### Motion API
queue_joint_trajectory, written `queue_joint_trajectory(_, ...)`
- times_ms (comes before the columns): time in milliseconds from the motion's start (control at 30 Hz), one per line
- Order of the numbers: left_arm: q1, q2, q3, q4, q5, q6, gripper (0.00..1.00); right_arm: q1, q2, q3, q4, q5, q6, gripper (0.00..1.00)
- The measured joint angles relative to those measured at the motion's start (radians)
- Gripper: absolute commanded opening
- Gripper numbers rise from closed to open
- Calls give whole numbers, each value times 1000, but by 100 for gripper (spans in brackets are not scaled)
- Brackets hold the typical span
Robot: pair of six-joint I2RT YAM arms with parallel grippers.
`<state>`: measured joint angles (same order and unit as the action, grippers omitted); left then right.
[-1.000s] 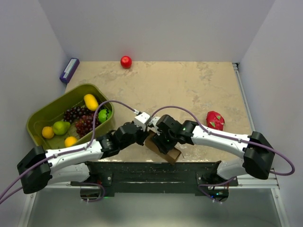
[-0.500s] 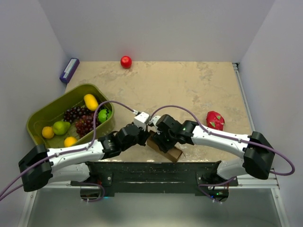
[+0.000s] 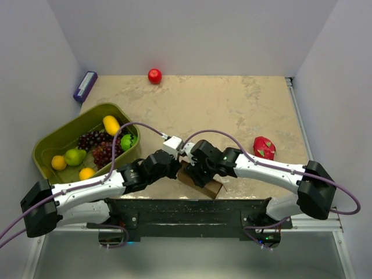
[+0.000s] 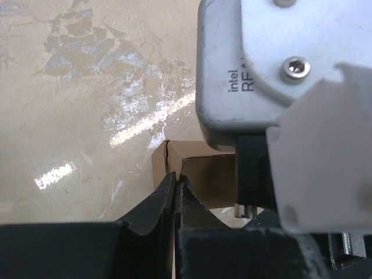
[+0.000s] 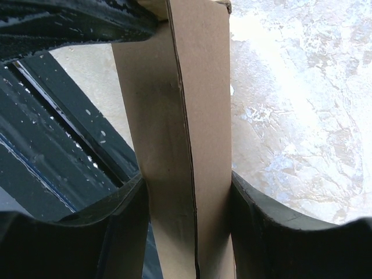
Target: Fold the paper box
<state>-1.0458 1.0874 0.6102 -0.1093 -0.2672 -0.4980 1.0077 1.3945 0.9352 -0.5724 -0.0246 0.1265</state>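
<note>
**Box held at near edge, 2 arms crowded over it**

Nearest clutter: olive-green basket to the left, holding grapes, a yellow fruit, a green apple, a pear and 2 small orange fruits. It sits beside the left forearm, apart from the box. Red-pink dragon fruit lies just beyond the right forearm. Red apple is at the far wall; purple-blue block is at the far-left corner, well apart.

Paper box sits at the table's near edge, centre, mostly under the 2 wrists and tilted vs. the edge. Right gripper is part-open, its fingers flanking the cardboard and touching both faces, so it has hold of the box. Left gripper is closed, fingers pressed together, tips at the box's corner; can't tell if they nip any card.

Room: the wrists nearly touch each other. Black base plate lies just in front of the box. Mid and far table is open.

Surface: beige marbled top, glossy. White walls on 3 sides.
</note>
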Motion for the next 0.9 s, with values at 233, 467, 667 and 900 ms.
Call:
queue_joint_trajectory(233,0,-2,-14,16,-11,0,0,0,7,2,9,6,-16,48)
queue_joint_trajectory(467,0,0,-19,29,-19,-20,0,1,8,2,21,92,-38,79)
queue_joint_trajectory(667,0,1,-19,35,-14,-26,0,2,-3,2,19,163,-22,80)
queue_joint_trajectory(900,-2,2,-19,43,-8,-26,0,6,-12,2,13,188,-8,59)
